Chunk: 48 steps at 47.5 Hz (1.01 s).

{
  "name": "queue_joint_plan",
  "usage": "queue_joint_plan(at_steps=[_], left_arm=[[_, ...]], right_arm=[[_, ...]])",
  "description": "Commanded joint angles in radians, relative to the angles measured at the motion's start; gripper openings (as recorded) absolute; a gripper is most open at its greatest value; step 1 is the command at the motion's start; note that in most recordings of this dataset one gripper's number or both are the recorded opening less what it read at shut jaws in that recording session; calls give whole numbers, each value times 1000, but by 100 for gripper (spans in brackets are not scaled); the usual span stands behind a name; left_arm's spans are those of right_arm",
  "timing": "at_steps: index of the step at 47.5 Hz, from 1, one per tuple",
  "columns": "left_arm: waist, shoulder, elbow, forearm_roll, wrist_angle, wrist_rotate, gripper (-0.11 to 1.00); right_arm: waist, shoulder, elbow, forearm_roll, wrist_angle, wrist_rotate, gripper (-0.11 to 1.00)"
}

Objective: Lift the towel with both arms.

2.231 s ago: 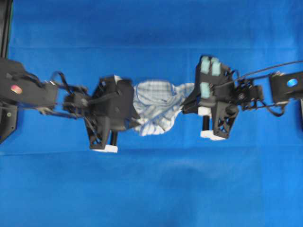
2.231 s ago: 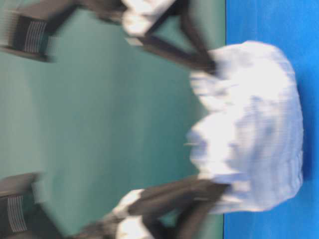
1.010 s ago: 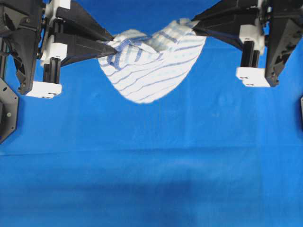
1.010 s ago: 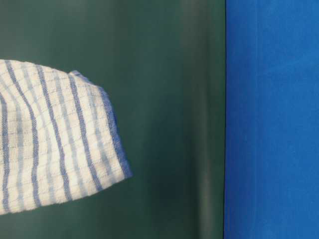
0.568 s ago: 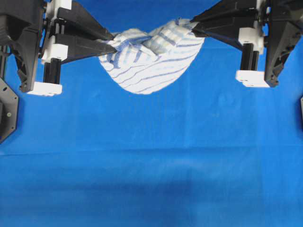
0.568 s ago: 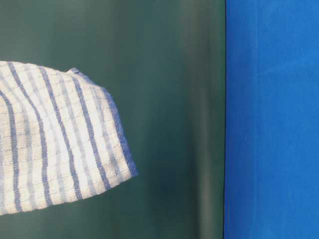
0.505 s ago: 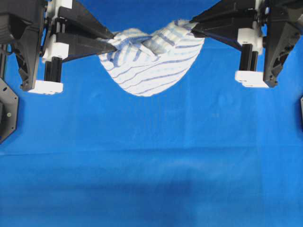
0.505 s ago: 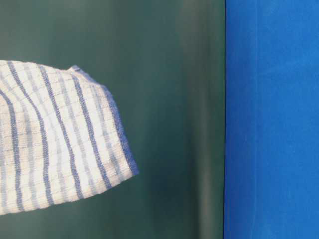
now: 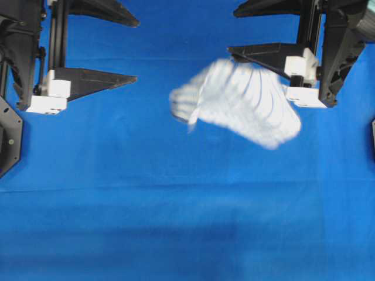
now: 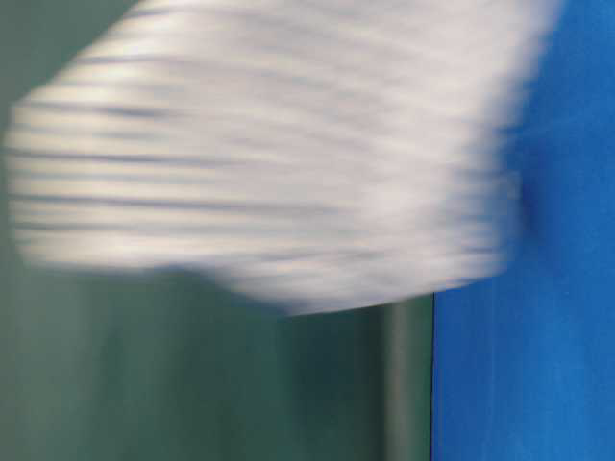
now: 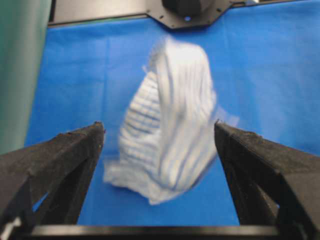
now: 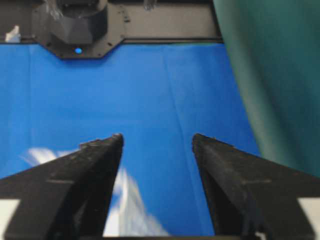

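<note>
Fingers spread wide on left gripper (image 9: 136, 51) and right gripper (image 9: 232, 30), grasping nothing. Towel (image 9: 240, 102) blurred, loose in mid-air between them, above blue sheet (image 9: 187, 222).

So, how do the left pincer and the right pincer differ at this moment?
The left pincer stands apart from the towel, with bare blue sheet between; the towel's blurred edge overlaps the right pincer's lower finger in the overhead view. The left wrist view shows the whole towel, the right only a corner. Both are open, holding nothing.
</note>
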Motion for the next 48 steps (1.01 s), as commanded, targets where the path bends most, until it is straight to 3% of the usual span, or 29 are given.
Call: queue_joint_plan(at_steps=[1, 23, 36, 48], left_arm=[[3, -15, 35, 2, -40, -5, 87], [-21, 75, 347, -5, -411, -11, 87], [-31, 222, 371, -5, -505, -9, 87], [-31, 402, 371, -5, -604, -9, 87]], right_arm=[[-2, -8, 11, -6, -8, 3, 63], [9, -8, 290, 0, -129, 161, 63], [57, 12, 466, 0, -209, 307, 63], [110, 81, 557, 0, -230, 431, 63]])
